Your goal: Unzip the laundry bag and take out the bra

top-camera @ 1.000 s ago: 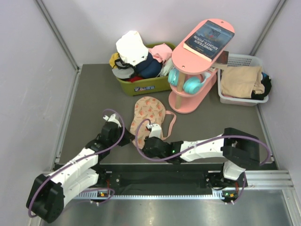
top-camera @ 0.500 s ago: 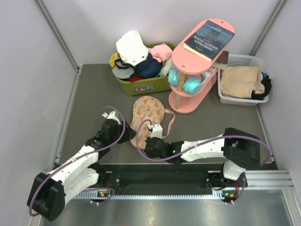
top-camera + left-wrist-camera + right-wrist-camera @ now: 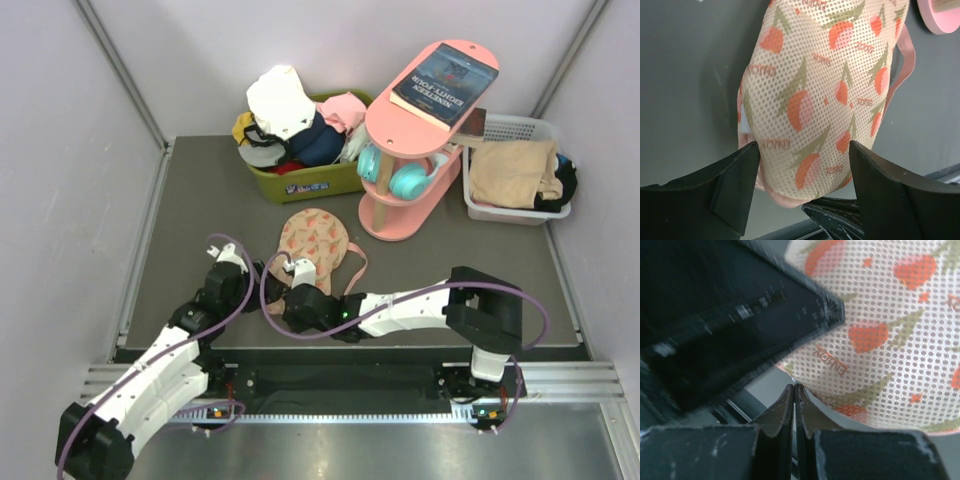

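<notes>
The laundry bag [image 3: 313, 240] lies in the middle of the table, a peach mesh pouch with orange-red prints [image 3: 815, 100] and a pink rim. My left gripper [image 3: 802, 150] is open, with one finger on each side of the bag's near end [image 3: 262, 278]. My right gripper [image 3: 794, 389] is shut, and its tips meet at the bag's near rim [image 3: 288, 278]. I cannot tell whether they pinch the zip pull. In the right wrist view, the bag's mesh [image 3: 890, 320] fills the upper right. The bra is hidden.
A green bin of clothes [image 3: 300, 183] stands behind the bag. To its right is a pink shelf stand [image 3: 400, 215] holding a book [image 3: 445, 83] and teal headphones [image 3: 395, 175]. A white basket [image 3: 478, 205] with tan cloth sits at the far right.
My left gripper has opened and let go of the bag's near end. The right gripper, still shut, has moved left along the bag's rim, and the bag has bunched up a little.
</notes>
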Controlling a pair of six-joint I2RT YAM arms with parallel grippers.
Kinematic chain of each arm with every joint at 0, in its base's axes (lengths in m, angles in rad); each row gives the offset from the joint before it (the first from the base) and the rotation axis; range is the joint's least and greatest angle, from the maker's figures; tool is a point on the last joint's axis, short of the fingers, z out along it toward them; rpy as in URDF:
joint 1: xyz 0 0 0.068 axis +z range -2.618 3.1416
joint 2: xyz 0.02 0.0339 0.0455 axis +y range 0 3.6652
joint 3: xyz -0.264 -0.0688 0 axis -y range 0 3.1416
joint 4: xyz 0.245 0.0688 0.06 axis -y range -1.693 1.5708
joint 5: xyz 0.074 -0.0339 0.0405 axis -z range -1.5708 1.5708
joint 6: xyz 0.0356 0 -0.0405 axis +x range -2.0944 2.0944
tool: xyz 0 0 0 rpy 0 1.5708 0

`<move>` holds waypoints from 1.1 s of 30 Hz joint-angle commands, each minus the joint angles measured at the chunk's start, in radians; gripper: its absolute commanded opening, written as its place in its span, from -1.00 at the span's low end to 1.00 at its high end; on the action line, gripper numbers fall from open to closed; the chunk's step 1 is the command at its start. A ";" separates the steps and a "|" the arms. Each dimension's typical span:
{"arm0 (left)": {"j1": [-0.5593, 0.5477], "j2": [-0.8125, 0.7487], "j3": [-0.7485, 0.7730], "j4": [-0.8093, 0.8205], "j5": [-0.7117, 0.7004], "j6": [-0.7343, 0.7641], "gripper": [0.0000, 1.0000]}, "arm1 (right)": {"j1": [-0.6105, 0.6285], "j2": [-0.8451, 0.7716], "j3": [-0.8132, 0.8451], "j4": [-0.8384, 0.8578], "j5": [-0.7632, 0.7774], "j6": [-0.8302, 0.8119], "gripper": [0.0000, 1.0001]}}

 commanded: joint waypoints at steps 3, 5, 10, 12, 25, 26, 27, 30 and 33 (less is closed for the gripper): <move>0.002 -0.059 -0.029 -0.069 -0.011 -0.013 0.27 | -0.002 0.034 0.089 0.052 -0.024 -0.050 -1.00; 0.002 -0.059 -0.037 -0.063 -0.012 -0.016 0.12 | 0.000 0.037 0.089 0.053 -0.024 -0.050 -1.00; 0.002 -0.045 -0.043 -0.050 -0.009 -0.014 -0.36 | 0.000 0.022 0.074 0.052 -0.015 -0.044 -1.00; 0.003 -0.037 -0.041 -0.047 -0.011 -0.011 -0.53 | -0.002 0.015 0.069 0.050 -0.009 -0.045 -1.00; 0.003 -0.023 -0.035 -0.047 -0.066 0.010 -1.00 | -0.008 -0.034 0.002 0.019 0.034 -0.019 -1.00; 0.002 -0.023 -0.035 -0.049 -0.066 0.012 -1.00 | -0.010 -0.041 -0.009 0.016 0.039 -0.014 -1.00; 0.003 -0.020 -0.035 -0.049 -0.066 0.013 -1.00 | -0.010 -0.051 -0.020 0.013 0.042 -0.007 -1.00; 0.003 -0.019 -0.034 -0.049 -0.069 0.016 -1.00 | -0.013 -0.086 -0.073 0.010 0.059 0.010 -1.00; 0.002 -0.017 -0.035 -0.049 -0.072 0.019 -1.00 | -0.020 -0.112 -0.106 -0.007 0.072 0.025 -1.00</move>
